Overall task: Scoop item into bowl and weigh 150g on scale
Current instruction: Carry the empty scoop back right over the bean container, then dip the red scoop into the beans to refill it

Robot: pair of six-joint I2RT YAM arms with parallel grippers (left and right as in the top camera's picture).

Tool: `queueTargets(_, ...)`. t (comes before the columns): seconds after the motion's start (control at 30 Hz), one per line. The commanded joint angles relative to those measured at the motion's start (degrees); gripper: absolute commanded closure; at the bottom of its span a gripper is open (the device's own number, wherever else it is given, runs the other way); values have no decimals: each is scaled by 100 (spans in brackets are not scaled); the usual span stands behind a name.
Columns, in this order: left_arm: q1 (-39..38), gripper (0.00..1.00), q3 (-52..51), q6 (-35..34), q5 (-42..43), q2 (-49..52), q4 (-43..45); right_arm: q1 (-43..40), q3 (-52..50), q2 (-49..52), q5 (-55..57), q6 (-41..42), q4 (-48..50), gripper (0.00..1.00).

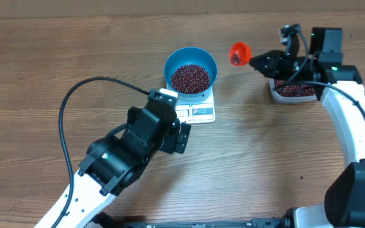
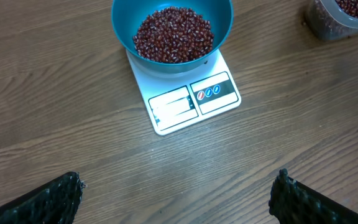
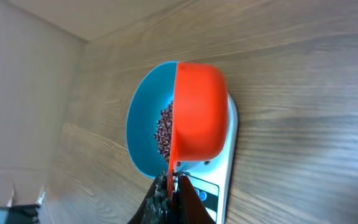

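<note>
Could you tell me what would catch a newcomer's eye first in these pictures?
The blue bowl, filled with maroon beans, sits on the white scale in the middle of the table. Just to its right, the right gripper holds a bright orange scoop.

- Overhead: fixed high above, looking straight down on the whole bench [image 1: 56,50].
- Left wrist: angled down from a short way in front of the scale [image 2: 179,106], fairly near.
- Right wrist: close behind the orange scoop [image 3: 197,112], looking along its handle.
- All three views share the blue bowl [image 1: 192,55] on the scale.
</note>
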Motion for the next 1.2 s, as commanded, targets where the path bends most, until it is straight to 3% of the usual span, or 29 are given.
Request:
queueTargets(0.0,0,1,-9,107,26,31,22,-192,31,-109,-184,0,-98,96)
queueTargets(0.6,0,0,-9,107,26,31,22,-1558,33,-122,142,-614,-1478,96)
queueTargets(1.17,0,1,-9,107,26,31,22,-1519,33,-520,2728,-577,-1351,96)
